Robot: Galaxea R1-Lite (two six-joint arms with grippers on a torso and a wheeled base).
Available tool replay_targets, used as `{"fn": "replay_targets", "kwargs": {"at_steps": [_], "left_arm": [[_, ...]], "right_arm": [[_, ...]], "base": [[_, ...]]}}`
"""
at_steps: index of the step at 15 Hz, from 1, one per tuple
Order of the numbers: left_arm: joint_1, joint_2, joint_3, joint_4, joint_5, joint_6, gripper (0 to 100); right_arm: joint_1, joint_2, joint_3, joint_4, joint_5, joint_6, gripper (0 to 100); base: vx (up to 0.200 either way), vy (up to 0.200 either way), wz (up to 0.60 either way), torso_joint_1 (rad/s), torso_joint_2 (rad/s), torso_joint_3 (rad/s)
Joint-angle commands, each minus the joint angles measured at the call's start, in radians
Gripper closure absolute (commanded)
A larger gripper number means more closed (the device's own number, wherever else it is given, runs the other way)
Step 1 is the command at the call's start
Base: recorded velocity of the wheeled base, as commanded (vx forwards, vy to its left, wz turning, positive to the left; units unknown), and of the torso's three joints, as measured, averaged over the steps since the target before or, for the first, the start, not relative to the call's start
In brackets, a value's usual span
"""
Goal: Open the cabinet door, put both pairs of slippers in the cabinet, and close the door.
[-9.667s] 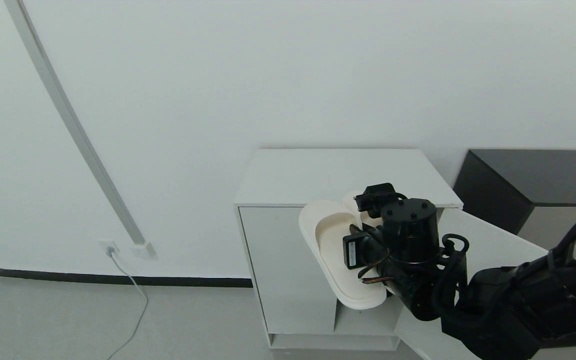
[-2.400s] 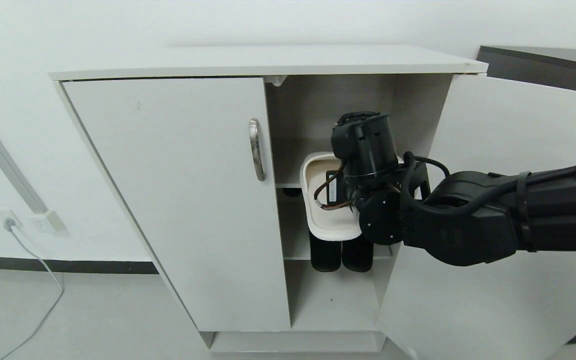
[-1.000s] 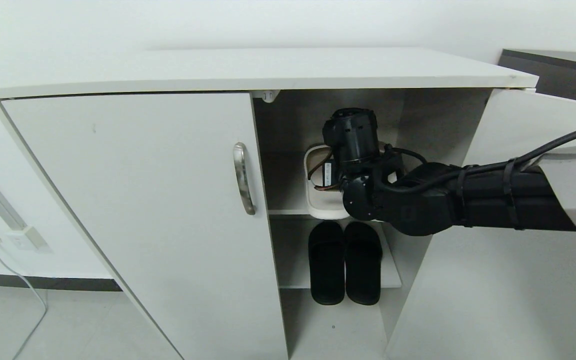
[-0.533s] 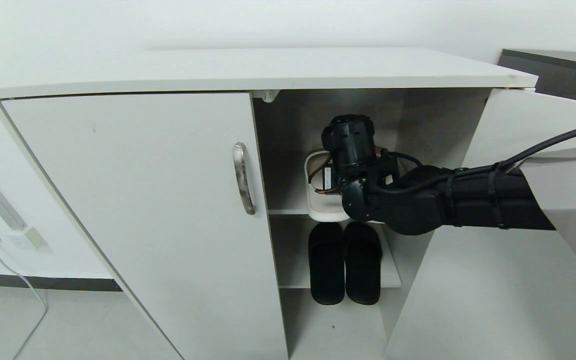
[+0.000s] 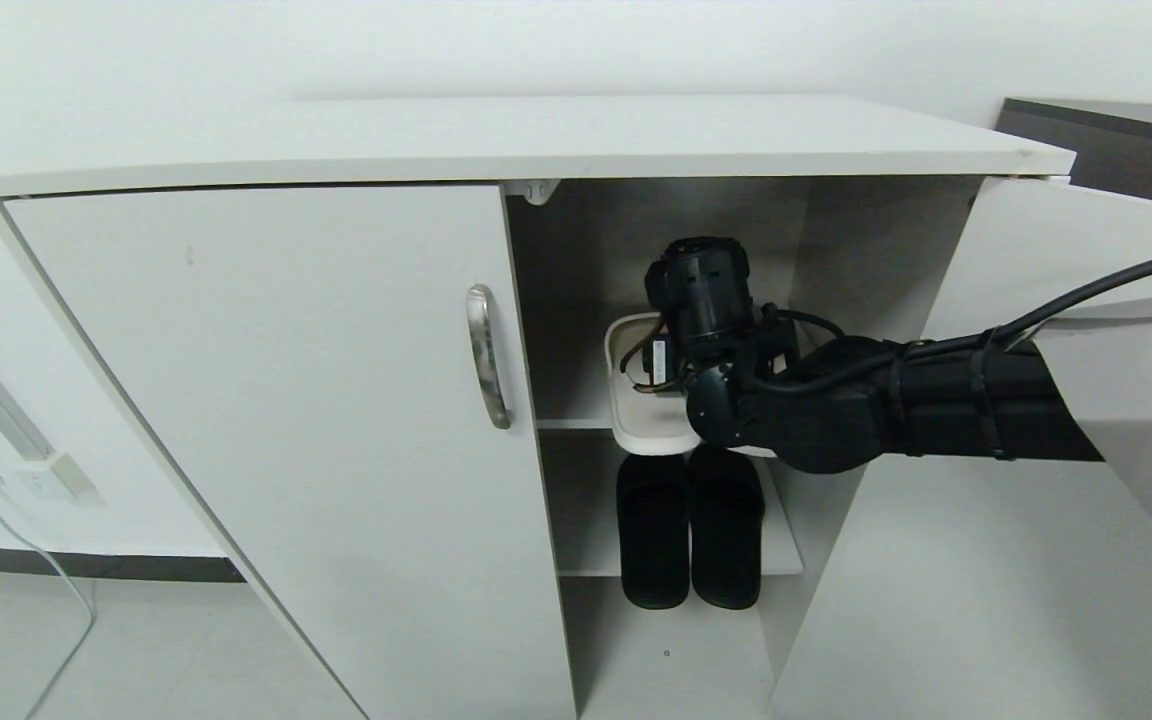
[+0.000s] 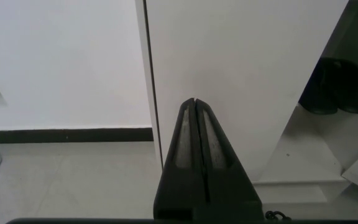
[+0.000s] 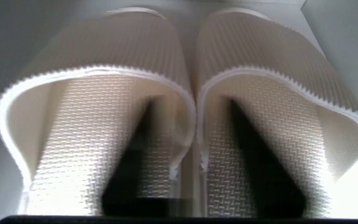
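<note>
Head view: the white slippers sit side by side at the upper shelf of the cabinet. Their heels project past the shelf's front edge, under the wrist of the right arm. The black slippers lie on the shelf below and also overhang its edge. The right door stands wide open; the left door is closed.

Left wrist view: the left gripper is empty, fingers pressed together, facing the left door.

Right wrist view: the right gripper has one finger under each ribbed strap, open around the white slippers' adjoining inner walls.

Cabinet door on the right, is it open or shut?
Open. The white right cabinet door swings out wide, and the pair of black slippers on the shelf inside shows.
</note>
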Motion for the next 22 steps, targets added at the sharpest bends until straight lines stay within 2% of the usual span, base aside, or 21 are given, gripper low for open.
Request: {"fn": "replay_targets", "kwargs": {"at_steps": [1,6,12,15,18,19,22], "left_arm": [[0.0,0.001,0.0,0.0,-0.001,0.0,100],[0.0,0.001,0.0,0.0,-0.001,0.0,100],[0.0,0.001,0.0,0.0,-0.001,0.0,100],[0.0,0.001,0.0,0.0,-0.001,0.0,100],[0.0,0.001,0.0,0.0,-0.002,0.0,100],[0.0,0.001,0.0,0.0,-0.002,0.0,100],[0.0,0.001,0.0,0.0,-0.002,0.001,100]], "right_arm": [[0.006,-0.027,0.025,0.0,0.001,0.001,0],[0.053,-0.169,0.173,-0.007,-0.005,0.021,0],[0.177,-0.367,0.452,-0.01,0.001,0.126,0],[0.225,-0.424,0.541,-0.052,0.002,0.139,0],[0.228,-0.415,0.588,-0.101,0.002,0.133,0],[0.228,-0.41,0.591,-0.108,0.004,0.134,100],[0.229,-0.395,0.598,-0.138,0.002,0.133,100]], "base": [[0.0,0.0,0.0,0.0,0.0,0.0],[0.0,0.0,0.0,0.0,0.0,0.0],[0.0,0.0,0.0,0.0,0.0,0.0],[0.0,0.0,0.0,0.0,0.0,0.0],[0.0,0.0,0.0,0.0,0.0,0.0],[0.0,0.0,0.0,0.0,0.0,0.0],[0.0,0.0,0.0,0.0,0.0,0.0]]}}
